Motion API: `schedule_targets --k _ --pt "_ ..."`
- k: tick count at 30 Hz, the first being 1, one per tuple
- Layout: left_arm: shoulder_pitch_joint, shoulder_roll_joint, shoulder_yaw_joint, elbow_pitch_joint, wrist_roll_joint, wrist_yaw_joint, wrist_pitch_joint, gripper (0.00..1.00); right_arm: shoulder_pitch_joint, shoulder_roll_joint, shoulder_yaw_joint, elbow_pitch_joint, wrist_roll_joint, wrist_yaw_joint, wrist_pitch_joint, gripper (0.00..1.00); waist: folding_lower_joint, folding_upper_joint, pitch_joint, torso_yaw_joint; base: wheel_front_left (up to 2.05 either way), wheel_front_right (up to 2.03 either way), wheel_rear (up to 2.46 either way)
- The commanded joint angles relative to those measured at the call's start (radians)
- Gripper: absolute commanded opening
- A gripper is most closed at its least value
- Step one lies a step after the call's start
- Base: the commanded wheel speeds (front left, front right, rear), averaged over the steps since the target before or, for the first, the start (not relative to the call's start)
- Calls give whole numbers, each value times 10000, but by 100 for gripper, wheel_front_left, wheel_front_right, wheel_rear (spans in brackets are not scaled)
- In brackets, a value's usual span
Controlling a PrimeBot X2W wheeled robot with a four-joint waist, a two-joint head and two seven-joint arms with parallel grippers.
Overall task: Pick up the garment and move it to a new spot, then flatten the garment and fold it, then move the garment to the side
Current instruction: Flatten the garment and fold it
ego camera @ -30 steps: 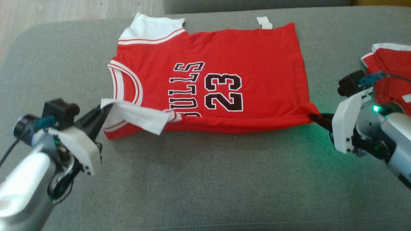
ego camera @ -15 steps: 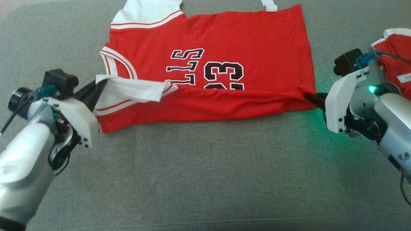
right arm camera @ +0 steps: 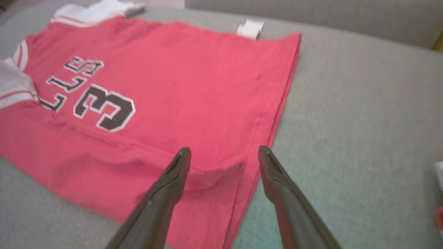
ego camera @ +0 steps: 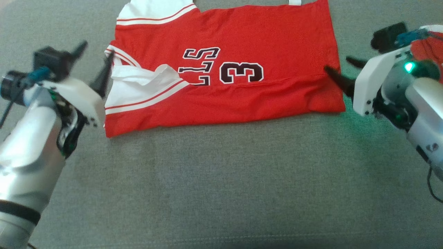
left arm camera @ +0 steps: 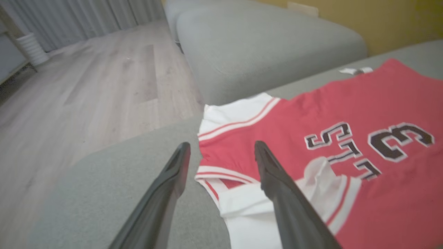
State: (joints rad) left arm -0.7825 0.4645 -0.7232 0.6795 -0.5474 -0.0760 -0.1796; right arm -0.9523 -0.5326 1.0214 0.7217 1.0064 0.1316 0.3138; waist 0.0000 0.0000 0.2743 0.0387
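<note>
At frame centre, the garment (ego camera: 242, 38) lies part-folded on the cushion (ego camera: 221, 180); the left end effector (ego camera: 98, 49) and right end effector (ego camera: 336, 63) flank it, wide and empty, leaving the fold undisturbed.

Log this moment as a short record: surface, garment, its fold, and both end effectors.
surface: grey sofa cushion
garment: red Bulls jersey, lying on the cushion
fold: near long edge turned up over the front, hiding part of the lettering and number
left end effector: open, at the jersey's white-trimmed shoulder end, holding nothing
right end effector: open, at the hem end, holding nothing
other: second red garment behind the right arm
</note>
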Motion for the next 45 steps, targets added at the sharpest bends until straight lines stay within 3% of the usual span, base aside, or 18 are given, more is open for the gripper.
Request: schedule_targets --k 1,4,7,8,9,11,15,19,23,27,36,45 --pt "-653 314 659 -89 -28 251 -307 100 -305 1 -202 -36 -214 -9 -464 100 0 0 -31 7 0 0 0" --pt "-683 2 1348 -119 -294 802 -722 100 -392 210 -573 243 -420 -9 -1674 100 0 0 -132 25 0 0 0" --pt "-146 -382 2766 -1393 -445 1336 -814 100 -234 509 -1351 606 -635 -9 -3720 100 0 0 -384 55 0 0 0" --pt "-146 -382 2766 -1393 -445 1336 -814 100 -234 509 -1351 606 -635 -9 -3720 100 0 0 -384 55 0 0 0" --pt "517 -643 3660 -2353 -333 1551 -817 100 -30 785 -1849 815 -771 -9 -4864 100 0 0 -564 33 0 0 0" --pt "1336 -996 4480 -3252 -138 1698 -818 100 315 1244 -2522 967 -710 -9 -5503 100 0 0 -783 -26 0 0 0" --pt "3007 -1823 5585 -4676 465 1730 -820 100 1125 2041 -4347 583 -1595 -9 -5745 100 0 0 -1190 -175 0 0 0" --pt "4389 -2661 6109 -5332 1035 1511 -820 100 3021 3114 -6954 -795 -3599 -9 -5751 100 0 0 -1602 -266 0 0 0" --pt "5462 -3346 6370 -5331 1518 1261 -821 100 5112 4359 -8689 -2123 -5493 -9 -5753 100 0 0 -1952 -330 0 0 0" --pt "6192 -3736 6527 -5082 1938 1043 -821 100 6514 4766 -9039 -2905 -6644 -9 -5754 100 0 0 -2128 -416 0 0 0" --pt "6355 -3949 6551 -3937 2780 998 -821 100 7133 4820 -8964 -3729 -6616 -9 -5755 100 0 0 -2026 -696 0 0 0" --pt "5477 -3759 6668 -1586 3264 1685 -782 100 7001 4822 -8893 -3908 -6638 -9 -5755 100 0 0 -1616 -957 0 0 0"
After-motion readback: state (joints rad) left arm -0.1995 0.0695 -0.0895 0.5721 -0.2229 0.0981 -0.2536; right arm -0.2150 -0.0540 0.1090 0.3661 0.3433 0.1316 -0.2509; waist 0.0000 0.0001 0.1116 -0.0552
